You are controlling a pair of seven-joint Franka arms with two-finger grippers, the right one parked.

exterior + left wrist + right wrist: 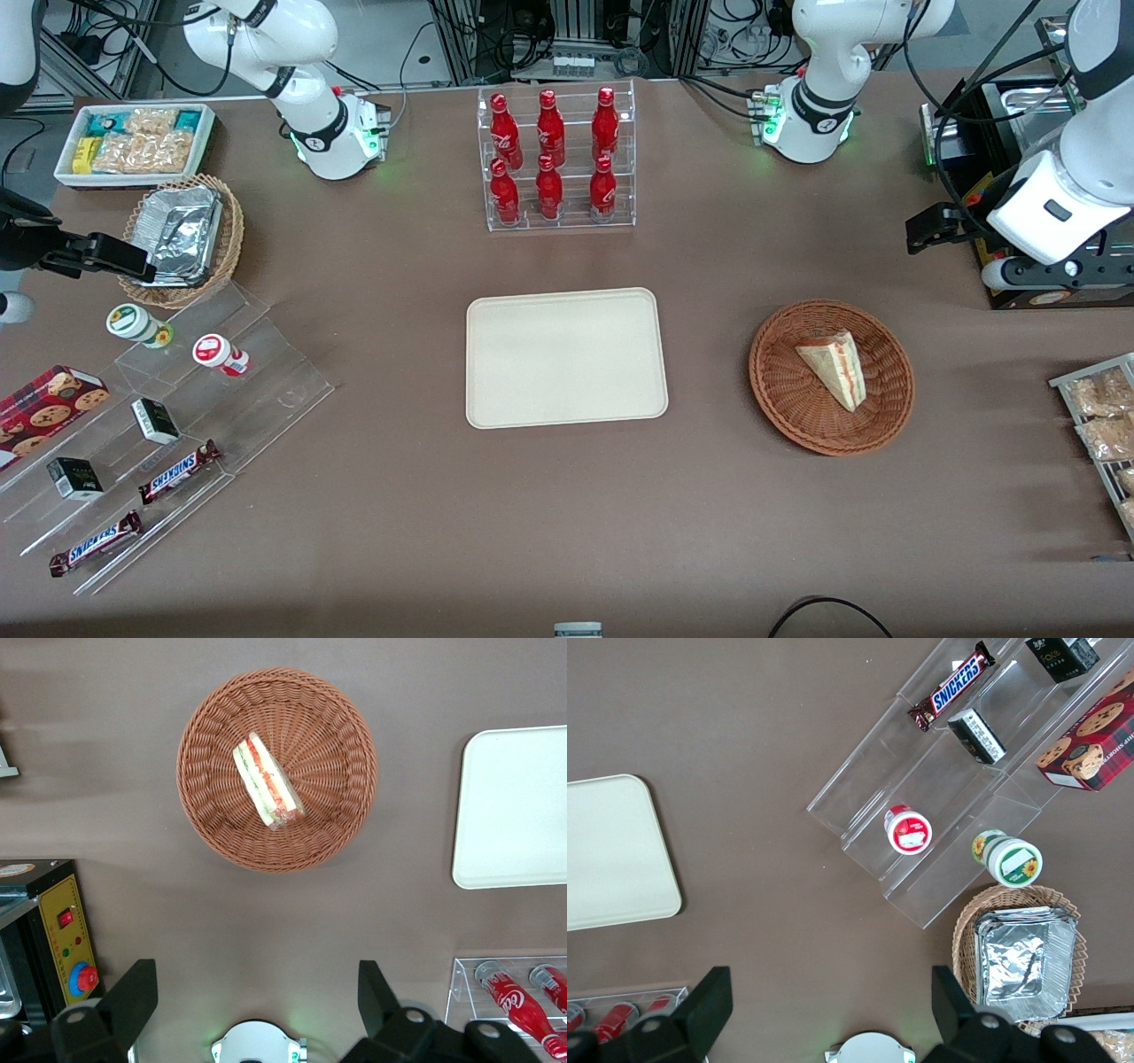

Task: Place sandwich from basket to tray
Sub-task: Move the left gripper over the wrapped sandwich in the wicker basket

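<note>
The sandwich (pixel 833 365) (pixel 267 781) is a pale bread wedge with red and green filling along its cut edge. It lies in the round reddish-brown wicker basket (pixel 780 390) (pixel 337 828). Beside the basket, toward the parked arm's end, the cream rectangular tray (pixel 567 357) (pixel 514 806) (pixel 611 850) holds nothing. My gripper (pixel 935 229) (pixel 257 1001) hangs high above the table, farther from the front camera than the basket and toward the working arm's end. It is open, with only table and the white base of another arm seen between its fingers (pixel 133 992).
A clear rack of red bottles (pixel 558 159) (pixel 523 1001) stands farther back than the tray. A black machine with a yellow panel (pixel 62 939) sits near my gripper. Bagged snacks (pixel 1103 425) lie at the working arm's end. Stepped acrylic shelves (pixel 177 425) stand toward the parked arm's end.
</note>
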